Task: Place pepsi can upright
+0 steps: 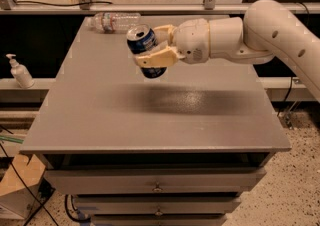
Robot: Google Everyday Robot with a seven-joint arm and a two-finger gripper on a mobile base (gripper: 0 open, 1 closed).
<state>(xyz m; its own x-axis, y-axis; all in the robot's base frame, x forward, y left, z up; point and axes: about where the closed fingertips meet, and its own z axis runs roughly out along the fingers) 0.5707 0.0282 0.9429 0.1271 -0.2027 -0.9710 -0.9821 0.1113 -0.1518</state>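
The pepsi can [144, 45] is dark blue with white print and a silver top with a pull tab. It hangs in the air above the grey table [100, 115], tilted with its top toward the upper left. My gripper [152, 50] is opening around the pepsi can, with tan fingers [155, 59] across its front and behind it. The white arm reaches in from the right. A dark shadow lies on the table below.
A clear plastic bottle [111, 21] lies on its side at the table's back left edge. A white pump bottle [20, 71] stands on a shelf to the left. Drawers [157, 182] sit under the tabletop.
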